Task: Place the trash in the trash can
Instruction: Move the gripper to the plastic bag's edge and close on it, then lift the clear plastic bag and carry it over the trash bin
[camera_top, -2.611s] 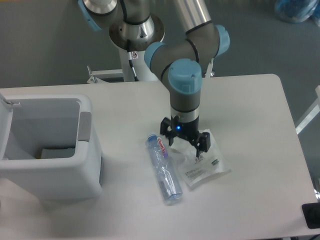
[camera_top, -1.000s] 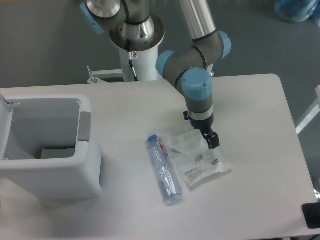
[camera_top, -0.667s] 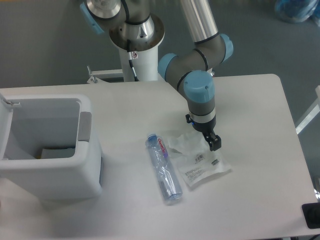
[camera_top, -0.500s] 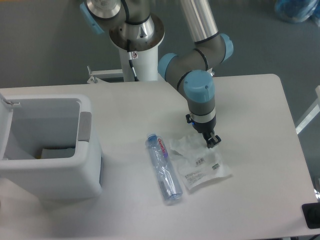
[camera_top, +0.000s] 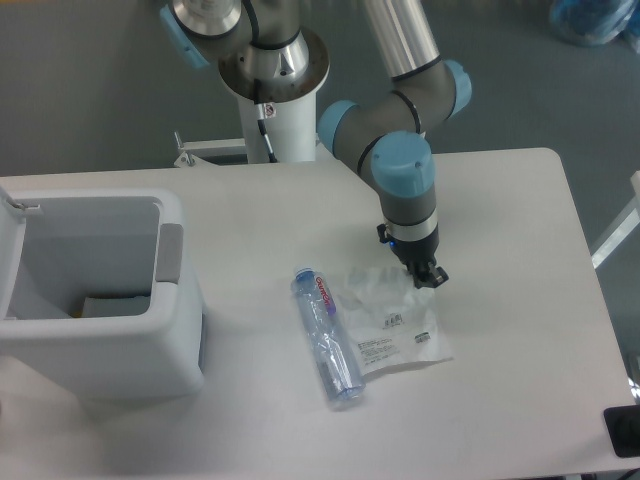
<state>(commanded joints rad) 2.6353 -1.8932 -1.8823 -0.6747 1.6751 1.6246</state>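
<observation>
The see-through plastic bag (camera_top: 392, 326) with a white printed label lies right of centre on the white table, its upper right corner drawn up to my gripper (camera_top: 428, 276). The gripper points down, seen side-on, fingers together and shut on that corner. A slim clear bottle (camera_top: 328, 338) with a red-pink label lies flat just left of the bag, touching its edge. The trash can (camera_top: 110, 352), a big white bin with a grey side panel, stands at the table's left edge with its mouth open upward.
The arm's white pedestal (camera_top: 272, 70) rises behind the table's far edge. A black object (camera_top: 622, 432) sits at the front right corner. A blue bag (camera_top: 595, 20) lies on the floor at the far right.
The gripper turned from an open straddle over the bag to a narrow, closed pose at its right corner. The bag has since shifted and its corner has risen; the bottle has not moved.
</observation>
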